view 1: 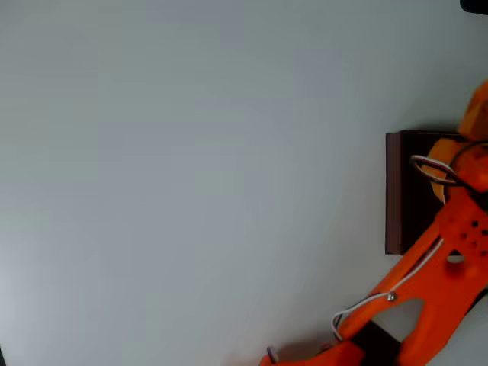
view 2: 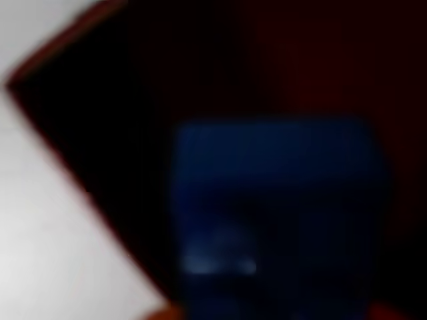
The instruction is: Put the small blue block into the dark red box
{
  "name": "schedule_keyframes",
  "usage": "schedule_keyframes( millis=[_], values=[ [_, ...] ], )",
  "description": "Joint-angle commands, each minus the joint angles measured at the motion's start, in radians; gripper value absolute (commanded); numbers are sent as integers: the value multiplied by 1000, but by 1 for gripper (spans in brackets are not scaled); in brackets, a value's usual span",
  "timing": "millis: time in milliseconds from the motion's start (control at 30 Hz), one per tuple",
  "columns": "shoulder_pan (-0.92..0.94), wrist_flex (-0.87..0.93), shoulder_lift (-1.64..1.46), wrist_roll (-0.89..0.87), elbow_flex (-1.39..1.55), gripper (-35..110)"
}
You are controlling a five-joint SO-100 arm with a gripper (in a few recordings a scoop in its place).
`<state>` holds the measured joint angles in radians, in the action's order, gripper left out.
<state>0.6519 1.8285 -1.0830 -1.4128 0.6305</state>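
Close against the lens in the wrist view, blurred: the small bright blue rectangular block point(view 2: 273, 213), lower centre to right of the frame, over the near-black interior of the large dark red thin-walled box point(view 2: 73, 167), whose maroon edge runs diagonally at left against the pale table point(view 2: 47, 253). Gripper fingers blurred, but the block is most likely in their grip. From overhead, at right edge: orange arm point(view 1: 435, 282) over the box point(view 1: 393, 191).

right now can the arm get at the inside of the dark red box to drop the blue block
Probably yes. The arm already reaches over the dark red box, and the wrist view shows the small blue block close up against the box's dark interior, with nothing visible in between.
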Motion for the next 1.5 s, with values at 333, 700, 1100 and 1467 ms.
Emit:
schedule_keyframes(
  millis=[333,700,1100,1467],
  values=[
    [87,6,255,239,-49,17],
    [89,6,67,532,61,20],
    [-126,-486,-1126,879,1278,16],
    [-643,-571,-2003,1249,1832,8]
  ],
)
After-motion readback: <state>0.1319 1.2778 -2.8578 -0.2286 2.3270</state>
